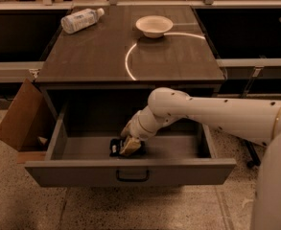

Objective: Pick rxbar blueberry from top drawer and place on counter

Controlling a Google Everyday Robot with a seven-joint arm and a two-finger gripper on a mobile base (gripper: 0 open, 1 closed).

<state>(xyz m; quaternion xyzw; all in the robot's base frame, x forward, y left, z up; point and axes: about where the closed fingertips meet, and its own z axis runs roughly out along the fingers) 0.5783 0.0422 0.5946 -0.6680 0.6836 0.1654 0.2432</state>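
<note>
Cream end effector (129,146) overlaps black rxbar blueberry (115,148) in grey top drawer (77,174).

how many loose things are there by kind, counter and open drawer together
plastic bottle: 1, lying on the counter
white bowl: 1, on the counter
rxbar blueberry: 1, in the top drawer, with the gripper right at it inside the drawer
Total: 3
</note>
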